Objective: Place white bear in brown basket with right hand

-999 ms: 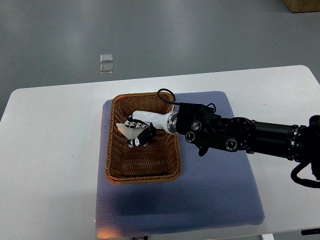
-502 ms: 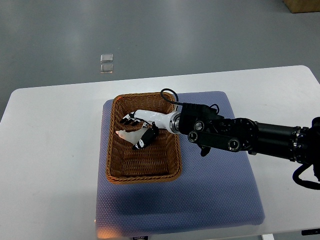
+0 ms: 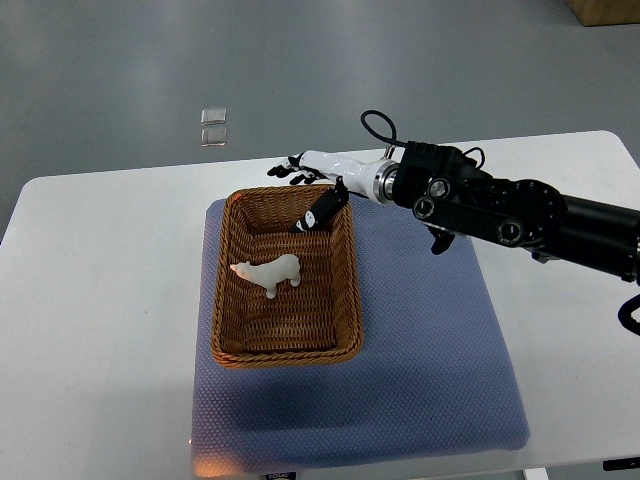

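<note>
Table (image 3: pixel 110 300): white, carrying a blue-grey mat (image 3: pixel 420 350).
Basket (image 3: pixel 228 290): brown wicker, set on the mat's left half.
Right hand (image 3: pixel 315 185): raised over the basket's far rim, fingers loose and spread, holding nothing.
Bear (image 3: pixel 268 272): white, lying alone inside the basket, apart from the hand.
Handling: probably light, rigid and smooth; its body looks the best place to grip.

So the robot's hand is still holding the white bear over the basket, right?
Not quite. The top view shows the white bear lying inside the brown basket on its own. The right hand is open and empty, up over the basket's far rim.
</note>
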Tool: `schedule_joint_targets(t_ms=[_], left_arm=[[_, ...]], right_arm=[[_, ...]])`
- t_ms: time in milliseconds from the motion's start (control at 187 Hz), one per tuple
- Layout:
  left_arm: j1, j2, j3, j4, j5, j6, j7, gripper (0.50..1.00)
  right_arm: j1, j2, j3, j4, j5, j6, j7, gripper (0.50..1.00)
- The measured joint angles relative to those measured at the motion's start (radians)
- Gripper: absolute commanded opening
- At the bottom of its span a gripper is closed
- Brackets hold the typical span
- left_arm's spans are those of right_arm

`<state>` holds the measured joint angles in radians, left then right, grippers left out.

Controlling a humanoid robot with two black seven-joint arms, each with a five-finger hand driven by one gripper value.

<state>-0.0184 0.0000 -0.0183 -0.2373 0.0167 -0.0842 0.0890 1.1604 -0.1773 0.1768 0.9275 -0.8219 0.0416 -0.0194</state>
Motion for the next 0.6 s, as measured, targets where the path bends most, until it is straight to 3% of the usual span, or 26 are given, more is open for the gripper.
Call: schedule_joint_targets(t_ms=[267,599], left_arm=[[0.000,0.000,0.000,-0.003,0.000,0.000,0.000,1.000],[0.000,0.000,0.002,-0.005,0.002,0.000,0.000,1.000]], right_arm=[[-0.158,-0.084,0.371,0.000,0.179,0.032,0.015,0.895],[-0.470,-0.041,0.778,-0.006,0.323,0.091,0.110,0.897]])
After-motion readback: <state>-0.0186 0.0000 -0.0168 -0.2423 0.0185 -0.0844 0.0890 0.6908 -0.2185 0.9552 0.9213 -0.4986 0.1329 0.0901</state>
